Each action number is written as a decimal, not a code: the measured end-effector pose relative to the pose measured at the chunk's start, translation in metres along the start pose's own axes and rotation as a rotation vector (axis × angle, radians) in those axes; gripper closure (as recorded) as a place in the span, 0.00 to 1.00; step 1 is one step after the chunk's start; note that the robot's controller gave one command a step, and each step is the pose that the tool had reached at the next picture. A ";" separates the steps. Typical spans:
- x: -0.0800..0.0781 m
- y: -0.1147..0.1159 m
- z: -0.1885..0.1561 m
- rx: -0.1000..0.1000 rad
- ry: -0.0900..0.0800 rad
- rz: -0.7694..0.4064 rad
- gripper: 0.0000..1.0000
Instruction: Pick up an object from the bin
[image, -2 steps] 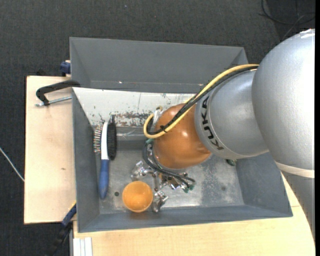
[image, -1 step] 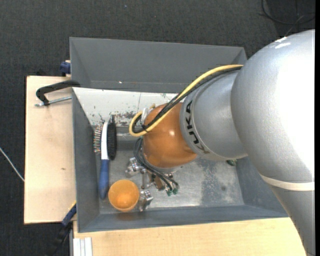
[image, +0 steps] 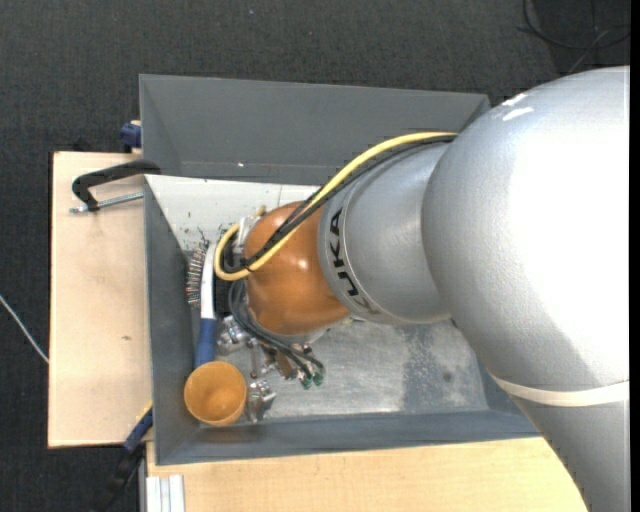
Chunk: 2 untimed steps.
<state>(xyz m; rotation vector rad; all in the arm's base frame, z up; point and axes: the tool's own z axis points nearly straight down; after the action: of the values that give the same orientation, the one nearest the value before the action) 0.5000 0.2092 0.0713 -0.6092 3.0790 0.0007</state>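
My gripper (image: 262, 388) is low in the bin's front left corner, mostly hidden under the arm's orange cover. Right beside it on the left, an orange cup (image: 214, 393) lies against the front wall with its mouth facing up toward the camera. The metal of the gripper touches or nearly touches the cup's right rim. Along the left wall lies a brush (image: 205, 310) with dark bristles at the far end and a white and blue handle that reaches down to the cup.
The arm fills the right and middle of the bin. Dark specks are scattered over the white floor at the back left. Bare floor shows at the front right.
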 end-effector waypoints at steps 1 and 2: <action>-0.007 0.010 -0.001 0.020 0.010 -0.073 0.00; -0.004 0.009 -0.001 0.021 -0.003 -0.111 0.00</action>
<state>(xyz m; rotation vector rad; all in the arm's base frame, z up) 0.5002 0.2188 0.0727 -0.7766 3.0338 -0.0310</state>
